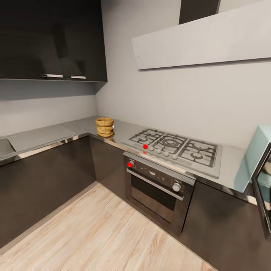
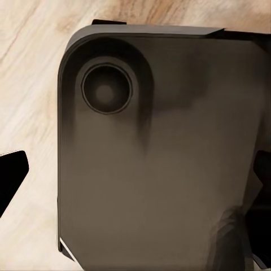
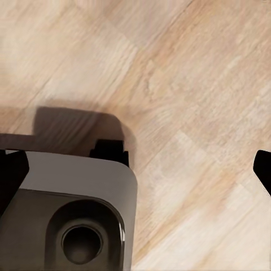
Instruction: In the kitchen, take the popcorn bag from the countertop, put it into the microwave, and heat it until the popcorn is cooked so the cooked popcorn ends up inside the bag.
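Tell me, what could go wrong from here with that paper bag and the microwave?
The paper bag sits near the counter's front edge, so a clumsy grab might knock it to the floor. The stove lies between the bag and the microwave, so the bag could snag on its grates. The microwave door, apparently ajar, might get bumped.

The kitchen corner was viewed from the head camera at standing height, directed forward and slightly down, well back from the L-shaped counter (image 1: 45,137). The gas hob (image 1: 177,148) and the black built-in oven (image 1: 158,186) were taken in at mid-range, and an edge of the microwave (image 1: 259,158) was cut off at the frame's right side. Both wrist cameras were pointed straight down at the wooden floor (image 3: 192,101) from close above. The robot's dark base (image 2: 164,164) was seen very near in the left wrist view, and one corner of it was caught in the right wrist view. The wooden floor was shared by all three views.
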